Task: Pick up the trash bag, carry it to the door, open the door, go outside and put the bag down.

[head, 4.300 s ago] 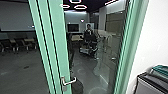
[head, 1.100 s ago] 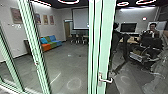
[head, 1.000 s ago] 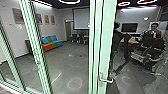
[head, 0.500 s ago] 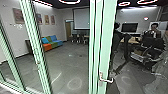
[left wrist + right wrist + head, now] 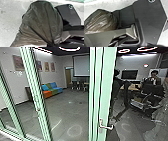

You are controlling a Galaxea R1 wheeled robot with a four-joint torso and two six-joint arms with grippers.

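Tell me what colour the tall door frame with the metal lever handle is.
The frame is pale green, best seen in head view.

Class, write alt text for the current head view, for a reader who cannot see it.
A pale green door with a metal handle stands before a room with a grey floor. A person is at the right; at the left, an orange, green and blue sofa sits near pictures.

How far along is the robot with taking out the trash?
Apparently done: picking up the trash bag, and reaching a green-framed door, its handle in view. In hand: probably carrying, with the bag's folds drawn tightly together. Left: seemingly setting it down. Whether the door is open, I can't tell.
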